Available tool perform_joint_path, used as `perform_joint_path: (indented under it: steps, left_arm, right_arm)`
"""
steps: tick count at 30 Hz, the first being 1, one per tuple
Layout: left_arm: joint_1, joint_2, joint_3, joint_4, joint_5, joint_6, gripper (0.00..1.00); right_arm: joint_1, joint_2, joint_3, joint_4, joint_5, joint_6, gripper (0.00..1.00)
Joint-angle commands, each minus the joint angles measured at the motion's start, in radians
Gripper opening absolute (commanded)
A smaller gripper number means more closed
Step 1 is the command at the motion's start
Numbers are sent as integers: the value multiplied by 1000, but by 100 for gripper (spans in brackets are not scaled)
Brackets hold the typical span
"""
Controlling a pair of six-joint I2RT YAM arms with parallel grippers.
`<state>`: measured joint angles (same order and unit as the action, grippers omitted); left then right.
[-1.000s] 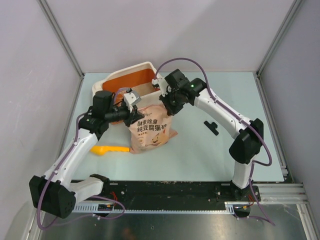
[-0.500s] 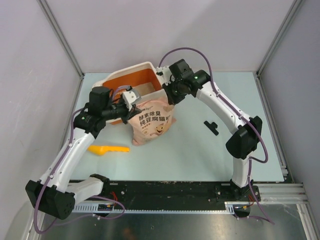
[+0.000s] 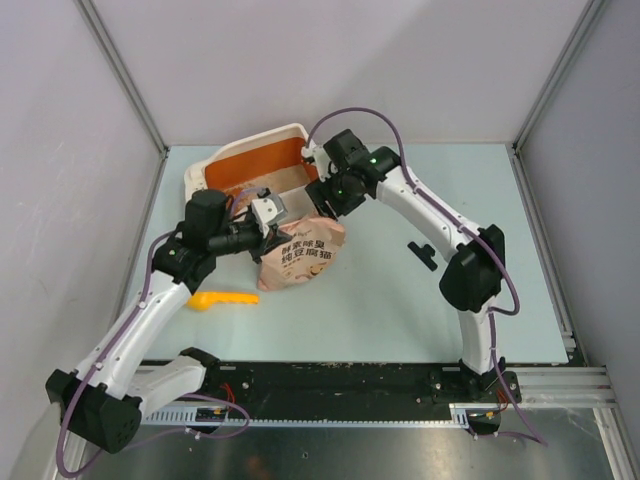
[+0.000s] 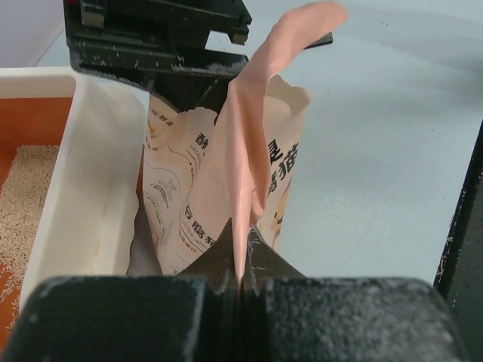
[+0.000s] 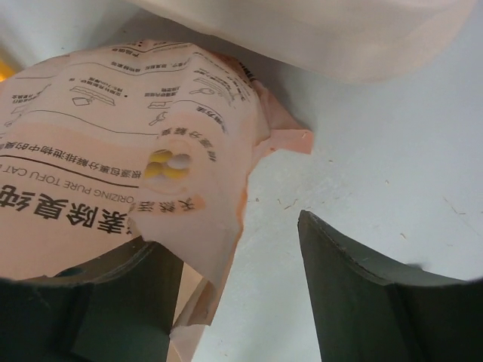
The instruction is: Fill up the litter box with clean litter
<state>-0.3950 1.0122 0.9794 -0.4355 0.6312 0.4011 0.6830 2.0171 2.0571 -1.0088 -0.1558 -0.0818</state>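
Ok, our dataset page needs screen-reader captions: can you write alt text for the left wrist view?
The left gripper is shut on a pink flap of the bag, which sits right beside the white wall of the litter box. Inside it, at left, pale litter lies on the orange floor.

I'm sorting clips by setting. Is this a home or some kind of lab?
Likely a robot test cell in a lab, not a home: bare grey panels in metal framing, two arms bolted to a rail, and a pale table holding a litter box.
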Motion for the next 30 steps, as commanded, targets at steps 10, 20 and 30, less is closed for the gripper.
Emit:
perform_joint_path:
  steps: [10,20,30]
  left_arm:
    - [-18,-72,-1,152,-36,40,0]
    - [-18,-69,30,101,-33,-10,40]
    - [30,-299,50,-334,-264,108,91]
  right_arm:
    - [-63,-54,-19,16,188,-30,66]
    - [-65,-69,73,72,72,-65,66]
    - [-102,-101,244,114,-82,-21,69]
